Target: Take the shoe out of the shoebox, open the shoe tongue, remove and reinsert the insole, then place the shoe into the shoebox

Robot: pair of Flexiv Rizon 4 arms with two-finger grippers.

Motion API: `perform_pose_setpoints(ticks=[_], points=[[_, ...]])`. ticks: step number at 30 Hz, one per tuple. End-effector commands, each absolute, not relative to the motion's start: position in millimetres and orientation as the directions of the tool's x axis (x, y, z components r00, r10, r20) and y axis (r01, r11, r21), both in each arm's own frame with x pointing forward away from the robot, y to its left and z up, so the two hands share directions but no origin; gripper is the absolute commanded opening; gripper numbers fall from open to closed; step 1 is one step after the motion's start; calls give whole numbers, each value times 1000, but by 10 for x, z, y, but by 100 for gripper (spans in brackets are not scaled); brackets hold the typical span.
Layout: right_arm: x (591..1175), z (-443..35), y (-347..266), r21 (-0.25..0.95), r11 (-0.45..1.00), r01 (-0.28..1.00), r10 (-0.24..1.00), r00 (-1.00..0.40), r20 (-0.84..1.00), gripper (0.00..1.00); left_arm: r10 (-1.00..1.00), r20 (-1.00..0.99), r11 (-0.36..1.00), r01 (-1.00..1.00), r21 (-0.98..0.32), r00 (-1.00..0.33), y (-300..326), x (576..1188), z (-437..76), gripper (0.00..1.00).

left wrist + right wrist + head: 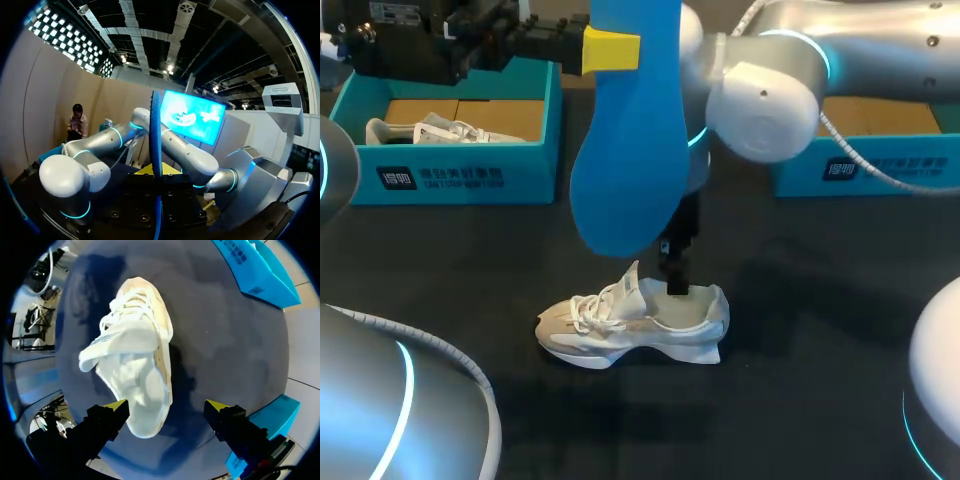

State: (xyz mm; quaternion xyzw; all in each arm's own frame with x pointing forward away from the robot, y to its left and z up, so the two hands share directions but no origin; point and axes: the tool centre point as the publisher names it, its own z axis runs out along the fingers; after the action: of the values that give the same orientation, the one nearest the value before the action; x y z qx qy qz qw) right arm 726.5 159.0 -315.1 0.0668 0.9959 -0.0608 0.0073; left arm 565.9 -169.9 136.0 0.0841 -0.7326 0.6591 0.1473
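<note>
My head camera looks down on the worktop (800,400) from behind; my right wrist camera hangs close above the same shoe (620,330); left wrist faces outward, roomward

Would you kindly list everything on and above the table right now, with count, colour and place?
shoe: one, white, on the table in the middle, tongue raised.
insole: one, blue, held in the air above the shoe.
second shoe: one, white, inside the left shoebox.
left shoebox: one, teal, far left of the table.
right shoebox: one, teal, far right.
table: one, black.
left gripper: shut on the insole's side edge.
right gripper: open, just above the shoe's heel opening.
</note>
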Motion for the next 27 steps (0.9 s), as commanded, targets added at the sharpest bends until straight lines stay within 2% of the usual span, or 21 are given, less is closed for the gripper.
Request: perform_pose_setpoints(ticks=[1,27], points=[[7310,-3335,1668,-145,982,119,118,-993,-13,100,70,327,121,-317,-941,-942,-1711,5665,1369,0],[7448,-3874,1654,-124,983,133,135,-991,8,100,70,327,121,-317,-941,-942,-1711,5665,1369,0]])
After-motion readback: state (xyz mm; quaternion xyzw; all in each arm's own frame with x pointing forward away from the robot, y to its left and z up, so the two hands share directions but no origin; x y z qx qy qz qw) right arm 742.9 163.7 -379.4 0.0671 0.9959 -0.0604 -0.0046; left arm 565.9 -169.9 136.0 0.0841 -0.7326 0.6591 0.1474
